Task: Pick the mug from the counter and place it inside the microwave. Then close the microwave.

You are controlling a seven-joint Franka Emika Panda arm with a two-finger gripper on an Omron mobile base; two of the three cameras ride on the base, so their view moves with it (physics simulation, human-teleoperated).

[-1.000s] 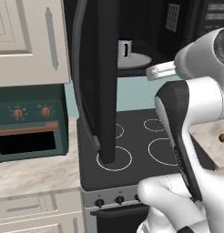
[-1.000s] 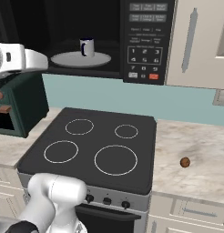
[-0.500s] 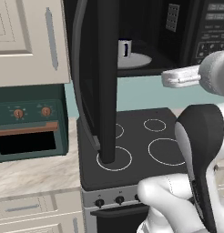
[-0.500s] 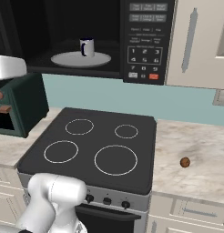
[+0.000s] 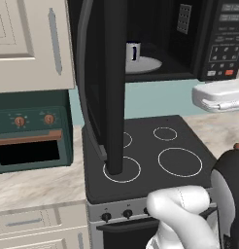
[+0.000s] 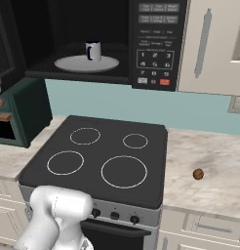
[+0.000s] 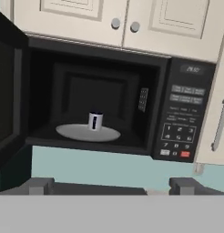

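The small silvery mug (image 7: 95,121) with its dark handle stands upright on the round grey turntable plate (image 7: 70,132) inside the black microwave (image 7: 184,113). The same mug (image 6: 93,50) (image 5: 132,51) sits apart from my gripper. The microwave door (image 5: 114,87) hangs wide open to the left, seen edge-on. My gripper (image 7: 112,186) is open with nothing between its fingertips (image 7: 40,185), back from the microwave mouth and facing it. The white hand (image 5: 219,95) hovers over the stovetop's right side.
A black stovetop (image 6: 100,156) with white ring burners lies below the microwave. A teal oven (image 5: 29,138) stands on the left. A small brown ball (image 6: 198,174) rests on the beige marbled counter (image 6: 214,151) to the right. Cream cabinets (image 7: 132,20) hang above.
My hand has drawn back from the microwave opening, drifting right in the left base view and almost out of the right base view. The mug stays on the plate; the jaws stay open.
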